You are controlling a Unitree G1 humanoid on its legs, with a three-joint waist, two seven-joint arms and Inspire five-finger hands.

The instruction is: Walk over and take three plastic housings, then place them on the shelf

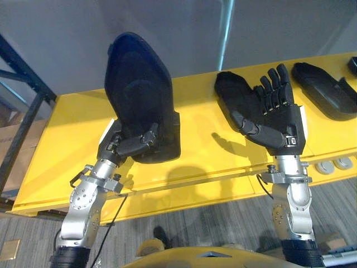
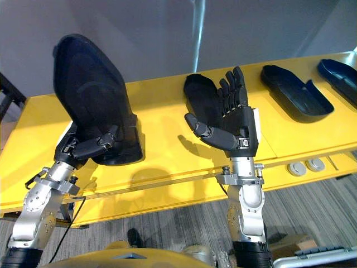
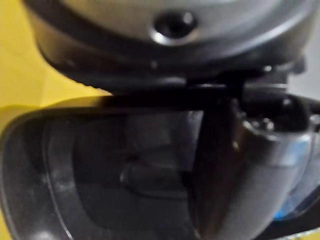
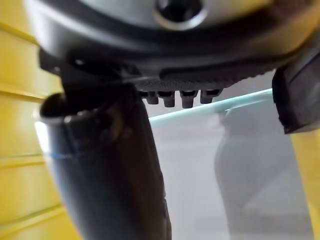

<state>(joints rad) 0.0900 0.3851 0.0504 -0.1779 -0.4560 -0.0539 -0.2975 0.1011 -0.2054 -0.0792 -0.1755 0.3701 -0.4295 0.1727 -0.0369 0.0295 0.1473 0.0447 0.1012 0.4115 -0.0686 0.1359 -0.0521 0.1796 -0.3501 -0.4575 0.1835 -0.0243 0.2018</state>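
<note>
Standing upright near the front edge of the yellow bench, the held housing is pinched in the left robot hand, whose thumb curls across its lower face. The left wrist view looks into this housing's hollow inside, with the thumb lying over it.

Four black plastic housings can be counted. To the right of the held housing, past a strip of bare yellow, the second housing lies flat. The right robot hand is raised in front of it, wide, with fingers straight; whether it touches the housing I cannot tell. Its own wrist view shows the straight fingertips against a grey wall.

Further right lies the third housing, and the right eye view shows a fourth housing beyond that. Two grey discs sit on the lower ledge. Left of the held housing the bench is bare, and the left eye view shows a dark rack past its end.
</note>
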